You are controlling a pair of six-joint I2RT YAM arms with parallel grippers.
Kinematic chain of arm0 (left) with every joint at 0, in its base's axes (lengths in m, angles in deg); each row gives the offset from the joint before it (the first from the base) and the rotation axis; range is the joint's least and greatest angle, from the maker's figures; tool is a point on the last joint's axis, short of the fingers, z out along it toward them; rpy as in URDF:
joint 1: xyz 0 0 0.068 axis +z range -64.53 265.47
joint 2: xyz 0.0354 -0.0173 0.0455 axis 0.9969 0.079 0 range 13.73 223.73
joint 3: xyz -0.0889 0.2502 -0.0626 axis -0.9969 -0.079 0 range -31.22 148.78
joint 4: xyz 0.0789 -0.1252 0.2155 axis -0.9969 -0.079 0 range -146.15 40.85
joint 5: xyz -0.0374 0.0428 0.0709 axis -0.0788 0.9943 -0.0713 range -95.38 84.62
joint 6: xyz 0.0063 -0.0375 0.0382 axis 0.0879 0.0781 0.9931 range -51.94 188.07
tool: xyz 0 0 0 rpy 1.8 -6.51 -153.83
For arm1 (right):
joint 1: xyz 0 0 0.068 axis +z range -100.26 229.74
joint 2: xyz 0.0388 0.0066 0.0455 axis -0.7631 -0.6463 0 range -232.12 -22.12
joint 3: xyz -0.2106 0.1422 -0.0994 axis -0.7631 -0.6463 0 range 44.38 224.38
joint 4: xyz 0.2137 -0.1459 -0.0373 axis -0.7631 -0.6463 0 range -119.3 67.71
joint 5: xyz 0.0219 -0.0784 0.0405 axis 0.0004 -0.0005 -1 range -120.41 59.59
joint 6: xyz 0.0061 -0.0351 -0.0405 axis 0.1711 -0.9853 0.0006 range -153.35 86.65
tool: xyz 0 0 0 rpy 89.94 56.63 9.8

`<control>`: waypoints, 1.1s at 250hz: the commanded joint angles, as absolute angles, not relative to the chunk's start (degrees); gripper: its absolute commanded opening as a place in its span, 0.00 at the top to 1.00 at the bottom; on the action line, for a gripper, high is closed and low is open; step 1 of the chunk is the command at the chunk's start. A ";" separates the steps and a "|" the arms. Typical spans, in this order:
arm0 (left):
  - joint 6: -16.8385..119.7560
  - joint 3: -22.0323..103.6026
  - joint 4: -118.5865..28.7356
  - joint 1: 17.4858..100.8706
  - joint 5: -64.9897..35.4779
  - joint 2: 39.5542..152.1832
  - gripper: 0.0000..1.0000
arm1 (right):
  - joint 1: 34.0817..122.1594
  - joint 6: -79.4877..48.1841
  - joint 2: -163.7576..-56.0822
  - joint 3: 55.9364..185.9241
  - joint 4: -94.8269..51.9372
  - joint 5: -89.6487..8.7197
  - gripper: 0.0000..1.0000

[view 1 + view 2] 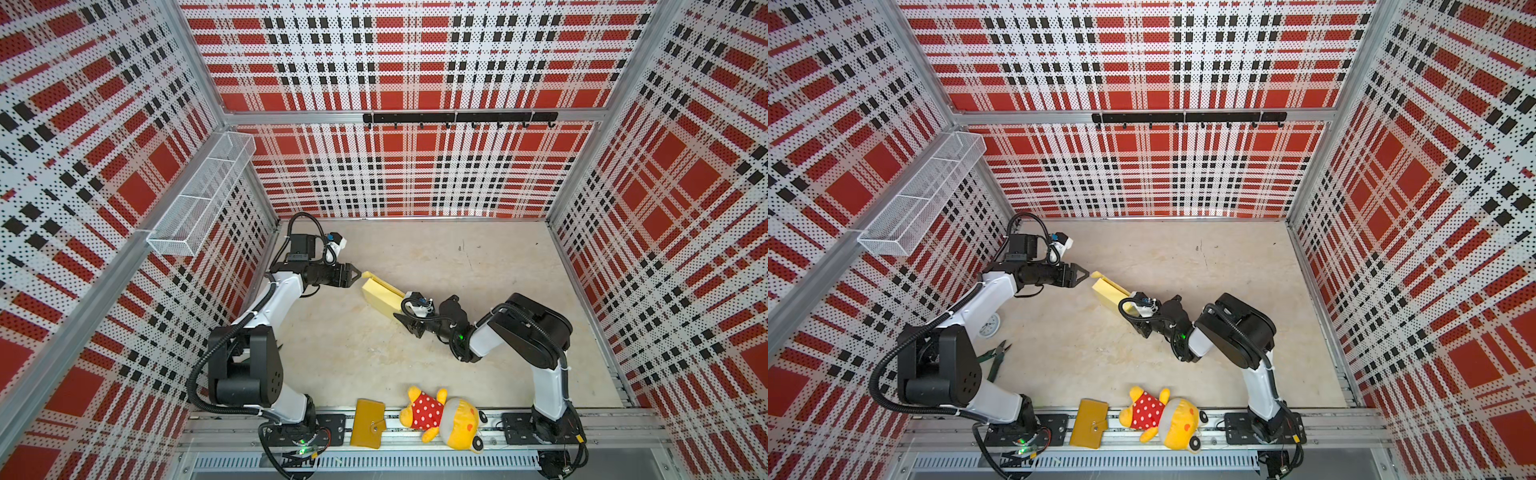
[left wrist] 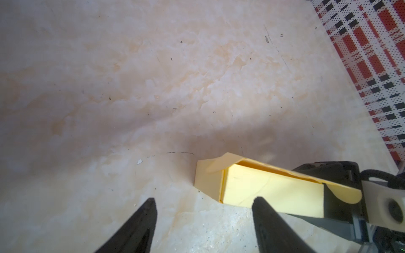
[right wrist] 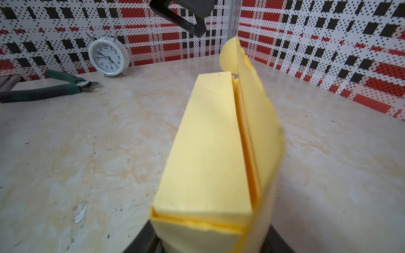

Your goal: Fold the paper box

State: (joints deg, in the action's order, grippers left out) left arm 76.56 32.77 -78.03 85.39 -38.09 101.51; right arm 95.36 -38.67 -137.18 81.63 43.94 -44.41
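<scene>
The paper box point(image 1: 380, 299) point(image 1: 1106, 293) is lying near the middle of the counter point(image 1: 498, 270) in both top views, its long axis running from 10 o'clock to 4 o'clock. Its lid flap is standing up along the 1 o'clock side, not yet tucked in. The right claw point(image 1: 409, 320) is pinching the box's 4 o'clock end, with the cardboard sitting between its fingers in the right wrist view, while the left claw point(image 1: 355, 276) is hovering with its fingers spread just beside the 10 o'clock end.
</scene>
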 commanded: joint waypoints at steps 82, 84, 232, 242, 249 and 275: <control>78.83 34.56 -78.85 82.11 -36.46 104.07 0.28 | 92.72 -37.76 -138.20 80.85 49.22 -50.13 0.51; 78.84 34.69 -78.96 81.99 -36.31 104.16 0.28 | 92.72 -37.70 -138.22 80.85 49.11 -50.24 0.52; 75.91 38.92 -81.49 80.90 -39.07 109.55 0.57 | 92.72 -39.05 -137.43 81.32 45.41 -51.93 0.55; 75.85 38.51 -80.93 80.80 -39.41 109.53 0.61 | 92.70 -39.15 -137.48 81.36 45.33 -51.88 0.56; 75.84 38.39 -80.92 80.67 -39.57 109.69 0.63 | 92.63 -39.15 -137.43 81.33 45.22 -51.73 0.56; 75.65 38.77 -81.51 80.21 -39.82 109.64 0.64 | 92.63 -39.58 -137.09 81.50 44.74 -51.31 0.56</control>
